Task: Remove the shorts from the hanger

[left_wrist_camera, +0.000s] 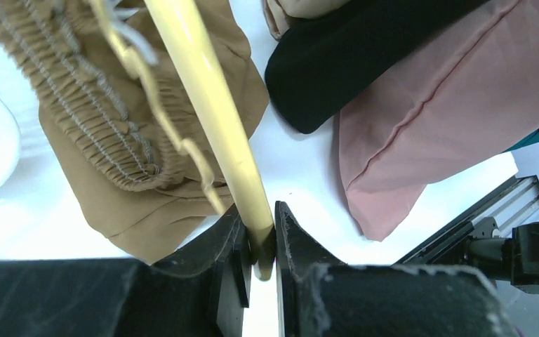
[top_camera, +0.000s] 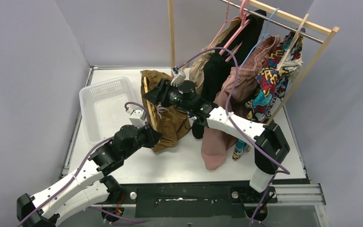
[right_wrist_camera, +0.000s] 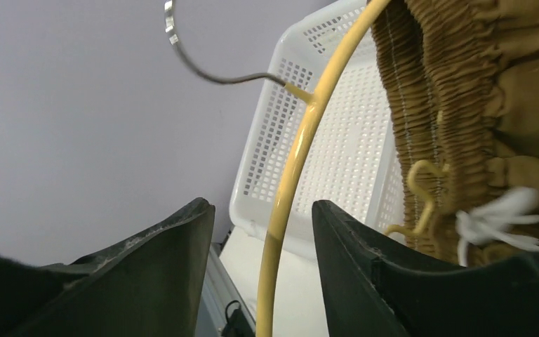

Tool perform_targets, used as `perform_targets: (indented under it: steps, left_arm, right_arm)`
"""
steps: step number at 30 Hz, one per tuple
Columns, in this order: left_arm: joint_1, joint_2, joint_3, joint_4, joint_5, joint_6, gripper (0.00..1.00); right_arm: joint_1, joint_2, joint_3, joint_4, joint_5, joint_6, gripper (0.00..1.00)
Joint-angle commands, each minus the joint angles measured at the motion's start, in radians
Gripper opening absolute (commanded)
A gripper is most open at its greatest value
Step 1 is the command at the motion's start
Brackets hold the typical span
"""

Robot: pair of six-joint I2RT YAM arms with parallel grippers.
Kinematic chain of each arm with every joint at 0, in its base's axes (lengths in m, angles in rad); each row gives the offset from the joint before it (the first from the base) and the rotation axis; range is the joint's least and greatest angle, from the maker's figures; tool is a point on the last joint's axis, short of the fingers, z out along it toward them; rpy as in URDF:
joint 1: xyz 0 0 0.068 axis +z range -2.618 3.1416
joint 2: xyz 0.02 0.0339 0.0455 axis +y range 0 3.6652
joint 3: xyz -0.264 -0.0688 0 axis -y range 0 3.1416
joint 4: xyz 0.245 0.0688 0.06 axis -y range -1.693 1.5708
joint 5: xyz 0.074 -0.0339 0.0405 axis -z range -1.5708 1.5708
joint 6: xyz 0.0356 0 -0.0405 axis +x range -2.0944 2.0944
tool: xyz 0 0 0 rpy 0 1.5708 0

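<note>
Clenches left gripper (left_wrist_camera: 260, 235) on yellow hanger (left_wrist_camera: 203, 98) at 6 o'clock; holds right gripper (right_wrist_camera: 261, 210) released around it; leaves olive-brown shorts (left_wrist_camera: 91, 133), 10 o'clock, unremoved.

Olive-brown shorts (top_camera: 168, 120) — gathered waist bunched along the tilted yellow hanger (right_wrist_camera: 291, 175) — drape down onto the table (top_camera: 189, 161).
</note>
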State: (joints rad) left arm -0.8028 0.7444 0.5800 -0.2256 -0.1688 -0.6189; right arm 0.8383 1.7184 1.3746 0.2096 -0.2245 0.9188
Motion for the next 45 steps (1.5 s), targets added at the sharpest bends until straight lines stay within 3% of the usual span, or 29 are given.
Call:
perform_targets:
  steps: [1,11,19,25,34,39,45]
  left_arm:
    - [0.007,-0.007,0.119,-0.007,-0.01,0.062,0.0]
    - [0.008,0.009,0.193,-0.121,0.062,0.099,0.0]
    - [0.01,-0.071,0.188,-0.194,-0.026,0.074,0.0]
    - [0.01,-0.128,0.178,-0.162,-0.061,0.073,0.0]
    - [0.01,-0.164,0.108,0.037,0.003,0.084,0.0]
    - [0.01,-0.175,0.081,0.073,0.026,0.074,0.0]
    - [0.01,-0.218,0.034,0.126,0.049,0.077,0.0]
  right_arm:
    - [-0.006,-0.052,0.054,-0.023,-0.03,-0.076,0.58]
    - [-0.011,-0.027,0.09,-0.047,-0.15,-0.089,0.62]
    - [0.003,-0.103,0.107,-0.208,0.032,-0.207,0.65]
    - [0.032,-0.15,0.147,-0.373,0.198,-0.284,0.7]
    - [0.03,-0.15,-0.013,-0.168,0.156,-0.067,0.73]
    - [0.041,-0.099,-0.037,-0.043,0.09,0.046,0.71]
    - [0.057,-0.058,-0.02,-0.009,0.07,0.121,0.68]
